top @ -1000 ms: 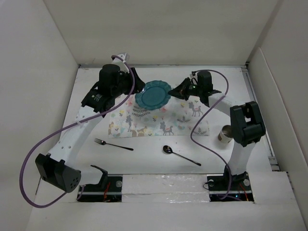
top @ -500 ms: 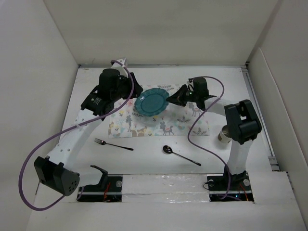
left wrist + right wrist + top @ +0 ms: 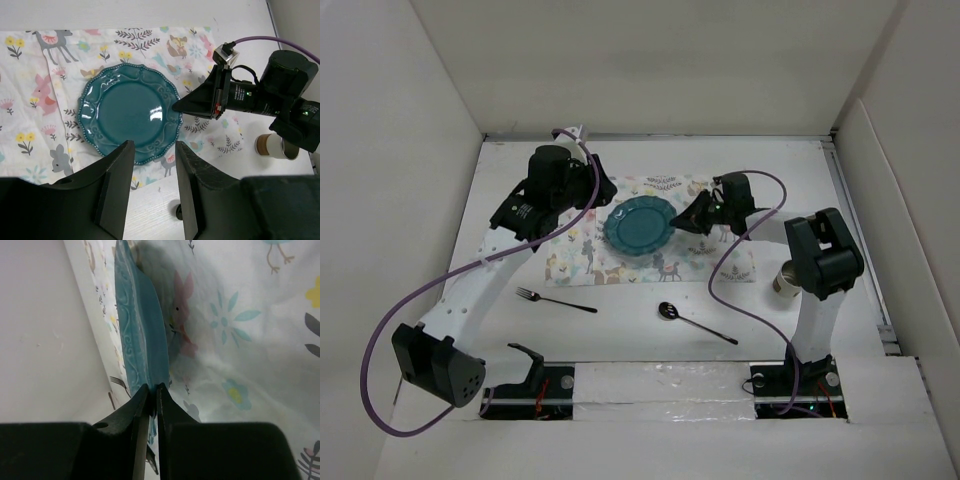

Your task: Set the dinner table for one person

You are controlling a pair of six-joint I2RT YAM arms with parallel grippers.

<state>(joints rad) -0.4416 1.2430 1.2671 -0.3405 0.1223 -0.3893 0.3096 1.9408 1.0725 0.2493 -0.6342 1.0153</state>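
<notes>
White walls [image 3: 660, 70] enclose the table [image 3: 620, 325], a matte white top that spans the whole floor between them and lies under everything else. As a thing to handle it looks rigid, heavy and fixed. It offers nothing to grasp, only a flat, firm surface to set things on, probably with little slip.

- **Fork:** a fork [image 3: 555, 301] lies on bare table near the front left.
- **Left gripper:** farther back, the left gripper [image 3: 152, 150] hovers high off the back-left side of a teal plate [image 3: 639, 223], its fingers [image 3: 117, 170] apart and touching nothing.
- **Mat:** a mat [image 3: 590, 255], printed with animals and leaves, lies flat on the table's far middle.
- **Plate:** the plate is on or just over the mat; whether it rests fully cannot be told. It looks hard, glossy and breakable, and is best held at its beaded rim.
- **Right gripper:** the right gripper [image 3: 151, 390] is pinched tight on the plate's right rim.
- **Spoon:** a spoon [image 3: 695, 323] lies on bare table in front of the mat, well apart from the fork.
- **Cup:** at far right a cup [image 3: 786, 279] stands near the mat's front corner.
</notes>
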